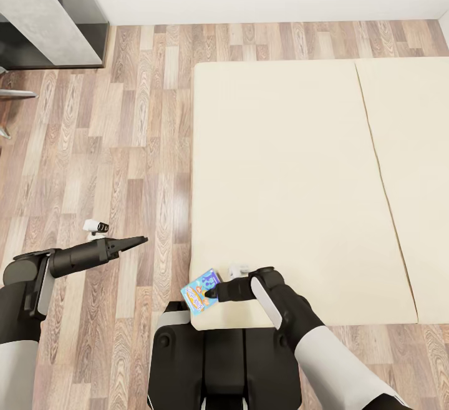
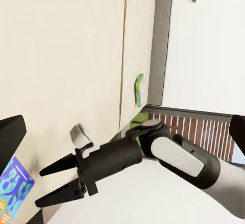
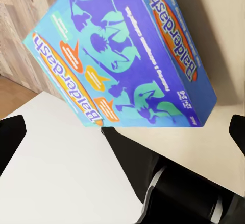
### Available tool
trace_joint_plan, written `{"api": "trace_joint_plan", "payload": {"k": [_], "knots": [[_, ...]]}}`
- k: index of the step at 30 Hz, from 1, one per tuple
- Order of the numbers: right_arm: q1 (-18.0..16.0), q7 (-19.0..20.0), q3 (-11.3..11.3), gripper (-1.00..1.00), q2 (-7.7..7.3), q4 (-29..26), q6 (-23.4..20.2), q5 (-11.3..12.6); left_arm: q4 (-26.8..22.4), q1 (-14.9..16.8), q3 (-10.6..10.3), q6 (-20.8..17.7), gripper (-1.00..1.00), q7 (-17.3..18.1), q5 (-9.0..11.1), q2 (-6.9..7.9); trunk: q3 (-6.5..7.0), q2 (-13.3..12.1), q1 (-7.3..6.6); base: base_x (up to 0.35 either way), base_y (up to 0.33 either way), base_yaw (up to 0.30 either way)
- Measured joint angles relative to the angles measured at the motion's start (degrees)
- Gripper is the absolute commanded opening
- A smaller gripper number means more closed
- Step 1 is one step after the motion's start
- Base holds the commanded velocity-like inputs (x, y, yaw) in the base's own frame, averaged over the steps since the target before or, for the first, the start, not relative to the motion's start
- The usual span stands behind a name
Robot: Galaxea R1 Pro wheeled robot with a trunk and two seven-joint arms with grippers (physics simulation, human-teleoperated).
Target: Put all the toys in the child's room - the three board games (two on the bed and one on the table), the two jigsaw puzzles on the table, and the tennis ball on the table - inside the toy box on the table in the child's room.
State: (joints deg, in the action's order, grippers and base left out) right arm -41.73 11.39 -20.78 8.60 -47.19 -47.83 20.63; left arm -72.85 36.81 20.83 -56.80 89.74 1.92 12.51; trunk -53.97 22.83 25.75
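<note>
Now, bed: the beige mattress [image 1: 280, 185] lies wide across the head view in two sections, a seam running between them, wood-plank floor [image 1: 125, 148] to its left.
Blue game: the blue board game [image 1: 201, 291] sits at the near left corner of the mattress, partly over the edge, tilted; up close in the right wrist view [image 3: 122, 55] its lid reads "Balderdash" in orange banners.
Right gripper: the right gripper [image 1: 212, 294] is right up against that blue box at the mattress corner; in the left wrist view [image 2: 61, 180] its two black fingers stand apart, nothing between them, the box edge [image 2: 13, 191] just beside.
Left gripper: the left gripper [image 1: 138, 241] hovers over the floor, left of the bed; whether its fingers are apart or together, I can't tell.
Green game: a green-edged game box [image 2: 138, 89] lies far off on the mattress near the grey headboard [image 2: 162, 40].
Corner cabinet: a grey-topped cabinet [image 1: 43, 17] stands at the far left by the white wall.
</note>
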Motion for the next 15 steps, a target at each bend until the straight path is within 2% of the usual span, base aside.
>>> {"api": "trace_joint_plan", "payload": {"k": [15], "knots": [[0.00,0.07,-0.04,1.00,0.00,-0.83,-0.01,0.30,0.00,0.00,0.00,0.02,1.00,0.00,0.00,0.00,0.00,0.00,0.00,0.000,0.000,0.000]]}}
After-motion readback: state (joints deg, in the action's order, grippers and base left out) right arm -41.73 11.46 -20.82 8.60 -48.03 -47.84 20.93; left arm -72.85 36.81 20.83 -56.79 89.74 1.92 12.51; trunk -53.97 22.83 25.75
